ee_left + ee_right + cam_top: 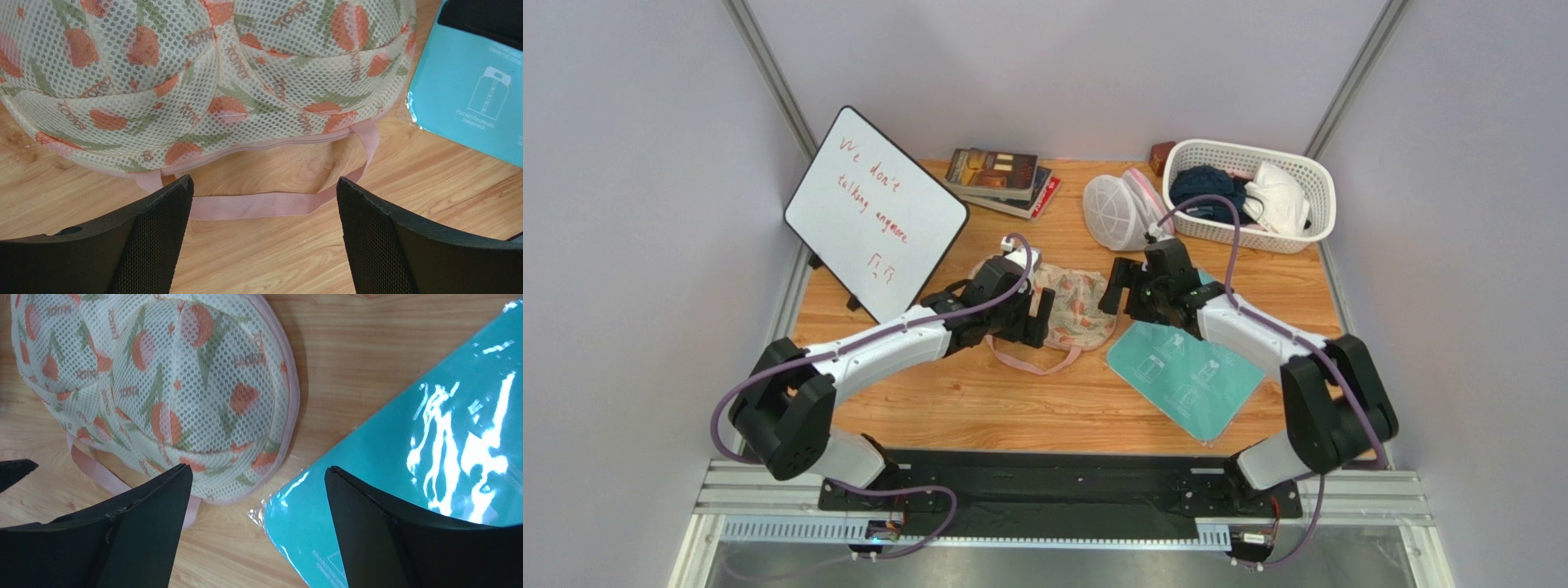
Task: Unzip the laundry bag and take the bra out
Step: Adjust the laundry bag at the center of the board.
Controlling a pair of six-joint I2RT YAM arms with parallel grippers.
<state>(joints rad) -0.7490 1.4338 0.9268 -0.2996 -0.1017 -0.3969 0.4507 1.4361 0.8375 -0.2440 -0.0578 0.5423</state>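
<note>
The laundry bag (1078,306) lies flat mid-table, a two-lobed cream mesh pouch with orange floral print and pink edging (202,79) (166,386). Its pink loop strap (264,205) rests on the wood in front of it. My left gripper (1032,321) (264,190) hovers open at the bag's left side, fingers straddling the strap without touching it. On the bag's right edge, my right gripper (1124,288) (258,478) stands open, one finger over the bag's rim, the other over a teal packet. No bra shows.
A teal plastic packet (1185,374) (430,447) lies right of the bag, nearly touching it. A whiteboard (875,211) leans at the back left, with books (1001,180) at the back, a white mesh dome bag (1120,211), and a white basket (1314,184) of clothes.
</note>
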